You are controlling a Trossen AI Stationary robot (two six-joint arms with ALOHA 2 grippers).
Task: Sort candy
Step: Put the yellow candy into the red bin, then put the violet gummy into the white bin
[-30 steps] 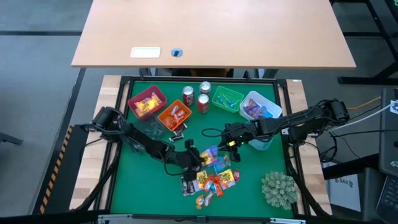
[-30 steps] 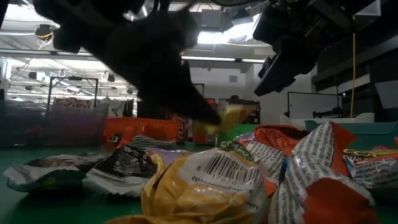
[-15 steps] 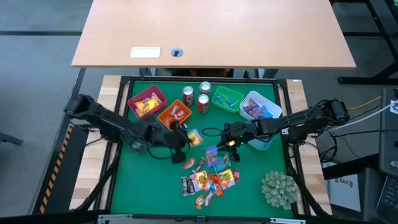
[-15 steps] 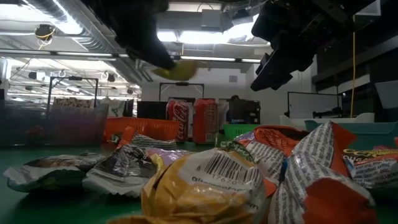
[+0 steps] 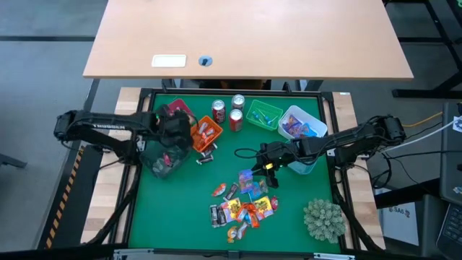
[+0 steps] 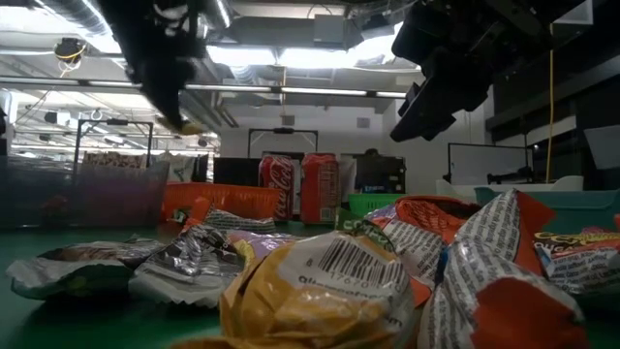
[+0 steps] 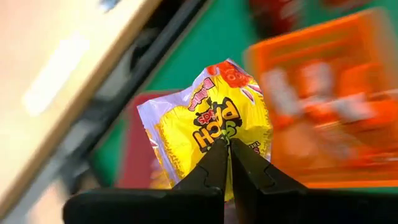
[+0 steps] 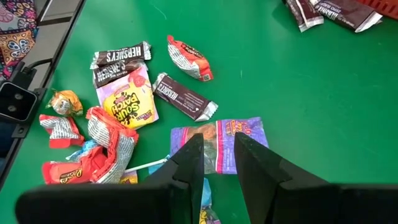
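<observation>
High view shows the left arm stretched out flat from its base at the worktop's (image 5: 289,217) left edge, its left gripper (image 5: 172,123) held over the red bin (image 5: 180,108), just beside the orange bin (image 5: 204,132). Left wrist view makes the grip plain: the fingers (image 7: 211,165) are pinched tight on the lower edge of a yellow Sour Patch packet (image 7: 214,124), which hangs upright in front of them with the red bin below and the orange bin off to one side. From the low view that same arm hangs high above the worktop, with a bit of yellow at its tip.

The right arm reaches in from the opposite side past the blue bin (image 5: 302,124), elbow bent, with the right gripper (image 5: 268,167) poised just above the upper edge of the candy pile (image 5: 245,204). Right wrist view looks straight down past its fingers (image 8: 189,162), which stand a little apart and grasp nothing; below them lies a purple packet (image 8: 217,143) on the green mat. Near it lie dark Hershey's bars (image 8: 185,96), another yellow Sour Patch bag (image 8: 127,102) and red-and-orange wrappers (image 8: 102,149).

Behind the orange bin stand three soda cans (image 5: 227,112), with a green bin (image 5: 263,114) beside them. A spiky plant ball (image 5: 323,219) sits well apart from the pile, toward the near right corner.
</observation>
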